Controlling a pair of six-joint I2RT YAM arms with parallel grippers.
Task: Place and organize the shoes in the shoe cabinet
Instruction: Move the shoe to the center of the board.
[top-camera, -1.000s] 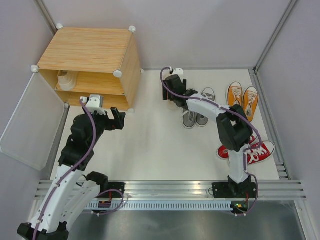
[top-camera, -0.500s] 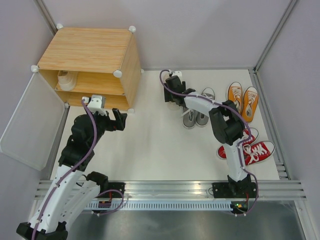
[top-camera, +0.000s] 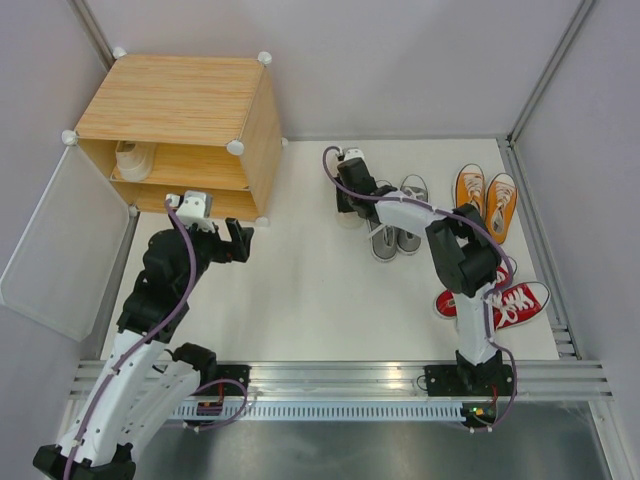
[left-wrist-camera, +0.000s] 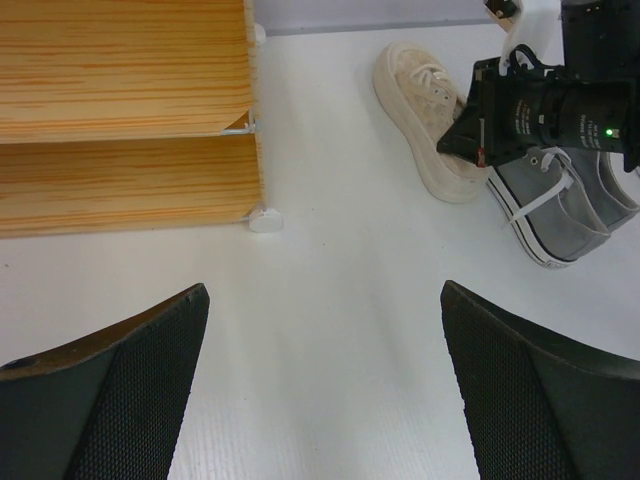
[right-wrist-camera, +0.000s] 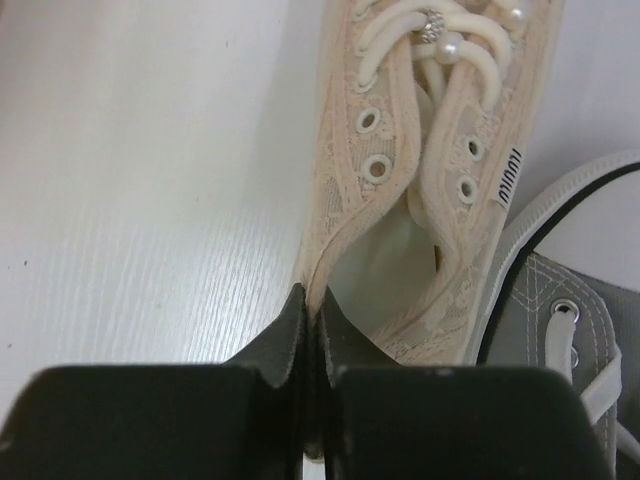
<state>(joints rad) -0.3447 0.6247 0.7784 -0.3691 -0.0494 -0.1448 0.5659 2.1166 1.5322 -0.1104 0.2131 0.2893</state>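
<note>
white worktop (top-camera: 310, 300), matte, faint lengthwise grain visible up close. pale grey back wall (top-camera: 400, 60) closes the far side; matching grey side walls left (top-camera: 30, 100) and right (top-camera: 600, 200). two slanted aluminium posts at the back corners, left post (top-camera: 95, 30), right post (top-camera: 545, 70). grooved aluminium rail (top-camera: 340, 372) runs across the near edge of the worktop. just below it, a white slotted cable duct (top-camera: 340, 410). nearest the camera, a brushed grey metal sheet (top-camera: 330, 450). narrow metal track (top-camera: 545, 260) borders the worktop's right edge.
</note>
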